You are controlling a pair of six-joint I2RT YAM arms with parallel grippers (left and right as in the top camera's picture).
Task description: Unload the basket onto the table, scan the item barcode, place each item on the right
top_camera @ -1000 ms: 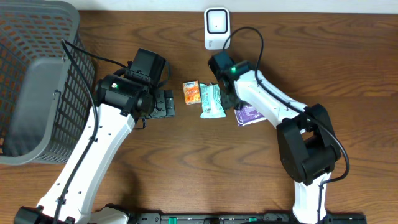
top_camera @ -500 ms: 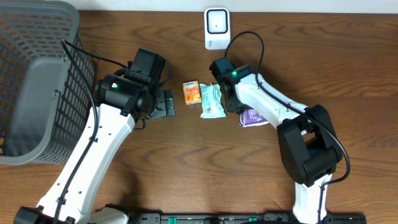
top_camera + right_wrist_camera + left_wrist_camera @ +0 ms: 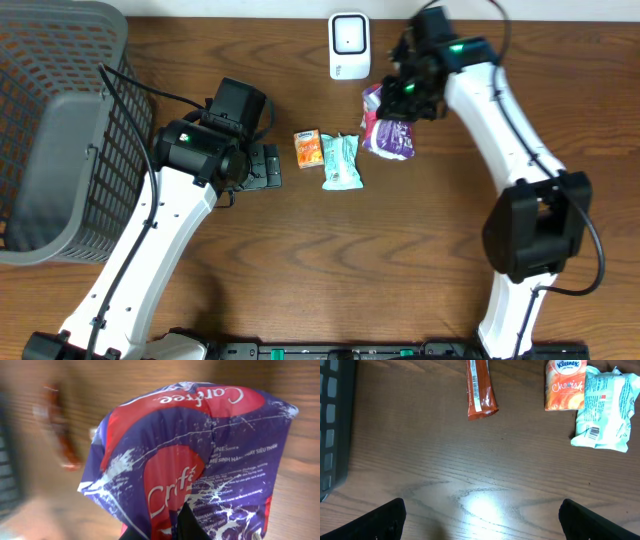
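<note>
The right tool (image 3: 404,92) is clenched on one end of the purple Carefree pack (image 3: 388,136). The pack juts out past its fingertips, held clear of the worktop (image 3: 420,260), in front and a little right of the white scanner (image 3: 347,45). The left tool (image 3: 482,517) is released, hovering over bare wood near the orange tissue pack (image 3: 566,385).

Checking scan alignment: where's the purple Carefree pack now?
Overhead: purple Carefree pack held in the right pincer, in front and a little right of the white scanner, upper right of the teal packet.
</note>
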